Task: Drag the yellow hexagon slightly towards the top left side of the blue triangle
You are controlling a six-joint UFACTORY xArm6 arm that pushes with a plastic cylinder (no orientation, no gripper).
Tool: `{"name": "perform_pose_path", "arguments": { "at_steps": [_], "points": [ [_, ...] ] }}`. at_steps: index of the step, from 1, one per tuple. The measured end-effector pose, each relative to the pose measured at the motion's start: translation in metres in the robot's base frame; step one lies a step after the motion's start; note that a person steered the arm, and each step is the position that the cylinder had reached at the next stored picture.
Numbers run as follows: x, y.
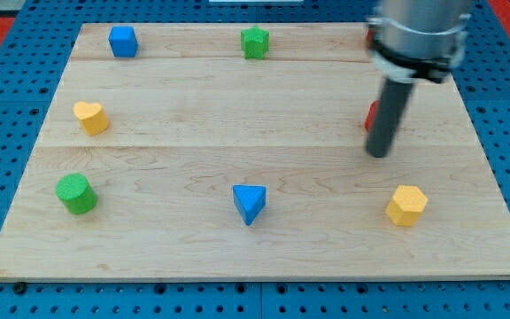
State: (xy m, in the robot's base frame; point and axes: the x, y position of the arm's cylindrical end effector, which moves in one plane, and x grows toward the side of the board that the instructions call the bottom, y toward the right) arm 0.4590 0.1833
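The light wooden counter (264,106) fills most of the frame and lies on a blue perforated base (7,53). My tool is only a straight dark rod, so it has no parts that stand apart or together, and it holds nothing. The rod comes down from the grey arm body (417,35) in the upper right of the frame, and my tip (378,153) stands on the wood at the right of the centre.

The yellow hexagon block (406,206) lies in the lower right of the frame, below my tip and a little to its right. It is near the tip but apart from it; bare wood shows between them. The blue triangle block (250,203) lies in the lower centre, well apart from the hexagon, at about the same height in the frame.

A red block (372,115) is just behind the rod, at its left edge, and mostly hidden, so I cannot tell its shape, nor if the rod touches it.

A blue cube block (123,41) stands in the upper left of the frame. A green star-like block (255,42) stands at the upper centre. A yellow heart-like block (90,117) lies at the left, in the middle height. A green cylinder block (76,193) lies in the lower left. All these are well apart from each other and from my tip.
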Motion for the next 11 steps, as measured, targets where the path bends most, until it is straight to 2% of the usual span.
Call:
{"name": "perform_pose_path", "arguments": {
  "at_steps": [1, 2, 3, 4, 5, 6, 7, 8, 9, 10, 11],
  "points": [
    [0.049, 0.054],
    [0.126, 0.030],
    [0.116, -0.018],
    [0.081, 0.030],
    [0.075, 0.060],
    [0.062, 0.010],
    [0.039, -0.003],
    [0.046, -0.020],
    [0.051, -0.009],
    [0.086, -0.032],
    [0.102, -0.079]
  ]
}}
